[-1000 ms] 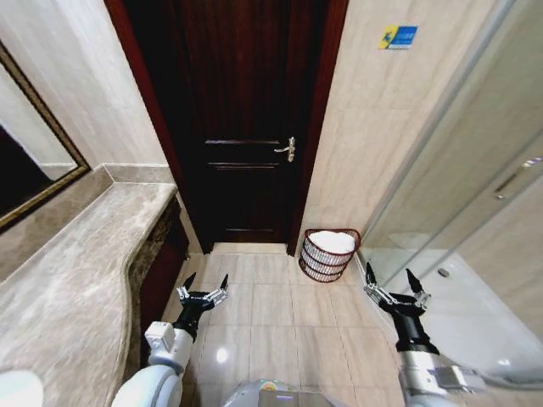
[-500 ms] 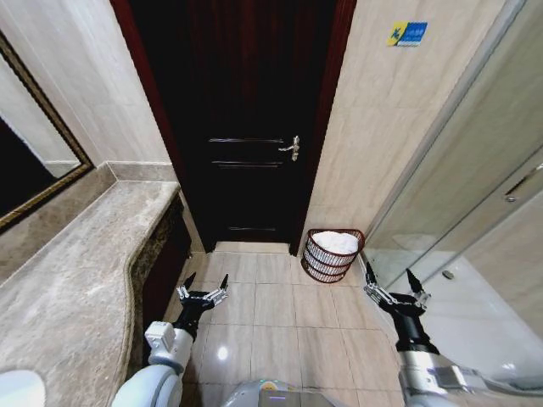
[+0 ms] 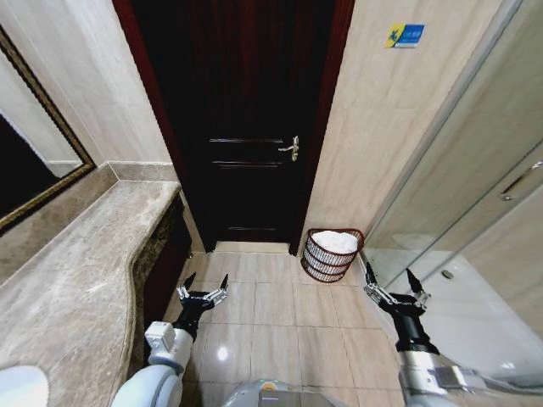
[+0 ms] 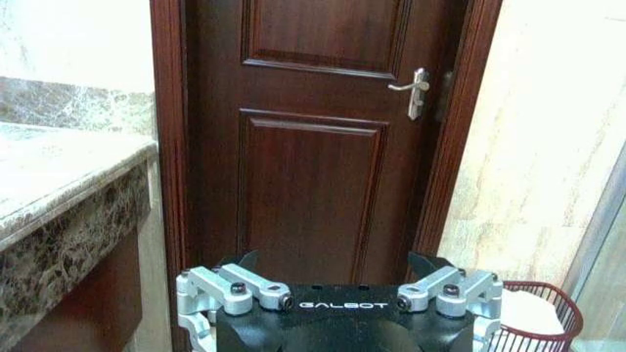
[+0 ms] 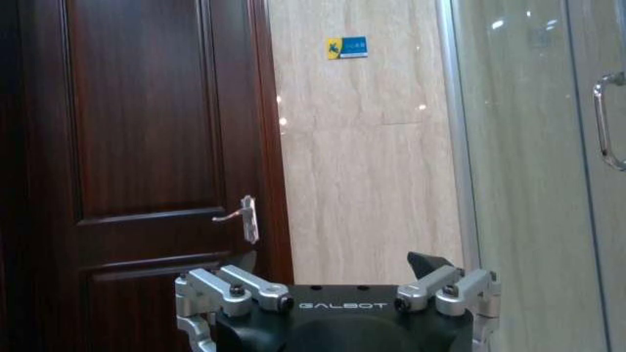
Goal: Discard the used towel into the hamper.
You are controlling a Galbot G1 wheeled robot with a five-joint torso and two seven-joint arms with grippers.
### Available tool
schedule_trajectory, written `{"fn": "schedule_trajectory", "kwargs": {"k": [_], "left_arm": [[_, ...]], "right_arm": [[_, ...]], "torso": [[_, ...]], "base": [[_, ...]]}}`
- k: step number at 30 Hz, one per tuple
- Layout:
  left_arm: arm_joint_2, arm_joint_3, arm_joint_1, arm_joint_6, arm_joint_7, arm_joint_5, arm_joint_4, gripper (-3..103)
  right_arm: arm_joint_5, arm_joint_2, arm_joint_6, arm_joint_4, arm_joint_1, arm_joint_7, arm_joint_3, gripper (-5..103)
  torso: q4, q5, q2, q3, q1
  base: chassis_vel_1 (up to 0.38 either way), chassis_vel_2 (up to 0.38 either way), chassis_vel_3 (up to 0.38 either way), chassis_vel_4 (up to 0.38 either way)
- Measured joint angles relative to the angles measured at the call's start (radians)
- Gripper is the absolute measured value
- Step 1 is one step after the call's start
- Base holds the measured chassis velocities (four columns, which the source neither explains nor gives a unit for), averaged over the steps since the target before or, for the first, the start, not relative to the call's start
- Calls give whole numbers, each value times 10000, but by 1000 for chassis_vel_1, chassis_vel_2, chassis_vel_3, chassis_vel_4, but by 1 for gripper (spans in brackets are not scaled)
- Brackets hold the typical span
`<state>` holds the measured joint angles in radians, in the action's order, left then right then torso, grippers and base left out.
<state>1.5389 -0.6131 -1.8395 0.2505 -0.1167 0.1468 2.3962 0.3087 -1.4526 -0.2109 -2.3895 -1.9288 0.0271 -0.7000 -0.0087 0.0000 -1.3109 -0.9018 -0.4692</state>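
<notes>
The hamper [image 3: 327, 261], a small round reddish-brown wire basket, stands on the floor in the corner right of the door. A white towel [image 3: 338, 242] lies inside it, filling its top. In the left wrist view the hamper [image 4: 559, 331] with the towel [image 4: 523, 312] shows low, beside that gripper. My left gripper [image 3: 204, 285] hangs open and empty above the floor tiles, left of and nearer than the hamper. My right gripper [image 3: 389, 275] is open and empty too, a little right of the hamper and nearer to me. Both appear again, the left gripper [image 4: 336, 265] and the right gripper [image 5: 338, 265], in their wrist views.
A shut dark wooden door [image 3: 246, 127] with a metal handle [image 3: 291, 148] faces me. A marble counter [image 3: 76, 271] and a framed mirror [image 3: 34, 161] run along the left. A glass shower door [image 3: 475, 220] closes the right. Beige floor tiles [image 3: 280, 314] lie between.
The whole picture shifted slightly a second ago, so the camera moved. Neither arm has moved against the body. Hamper and towel are as before.
</notes>
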Motion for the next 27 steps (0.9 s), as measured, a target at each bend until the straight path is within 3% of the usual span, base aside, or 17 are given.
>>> {"fn": "schedule_trajectory", "kwargs": {"k": [27], "left_arm": [[0, 0, 0, 0, 0, 0, 0, 100]], "right_arm": [[0, 0, 0, 0, 0, 0, 0, 100]], "torso": [[0, 0, 0, 0, 0]], "base": [[0, 0, 0, 0]]}}
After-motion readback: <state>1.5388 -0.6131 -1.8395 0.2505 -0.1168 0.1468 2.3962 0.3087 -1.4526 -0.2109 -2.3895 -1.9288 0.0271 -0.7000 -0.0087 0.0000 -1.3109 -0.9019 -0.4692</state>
